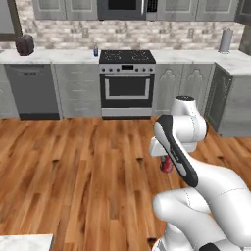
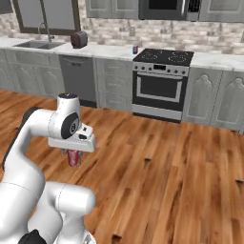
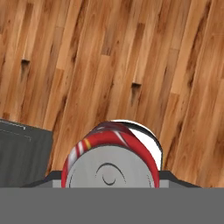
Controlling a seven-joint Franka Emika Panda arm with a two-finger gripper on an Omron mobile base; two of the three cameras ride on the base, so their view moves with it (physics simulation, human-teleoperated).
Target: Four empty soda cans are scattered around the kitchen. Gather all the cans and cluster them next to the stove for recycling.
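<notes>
A red soda can (image 3: 109,157) sits upright between my fingers, its silver top facing the hand camera. My gripper (image 1: 165,158) is shut on that can (image 1: 165,165) and holds it above the wood floor, well short of the stove (image 1: 127,57). From the right side the red can (image 2: 74,157) hangs under the hand (image 2: 72,151). A blue soda can (image 1: 95,51) stands on the counter just left of the black cooktop, and the right base view has this blue can (image 2: 135,49) beside the stove (image 2: 164,57).
Open wood floor lies between me and the oven front (image 1: 127,88). A dark toaster (image 1: 24,45) and a dishwasher (image 1: 32,90) are at the left, a paper roll (image 1: 225,40) and a side cabinet (image 1: 230,98) at the right. A sink (image 2: 38,45) is far left.
</notes>
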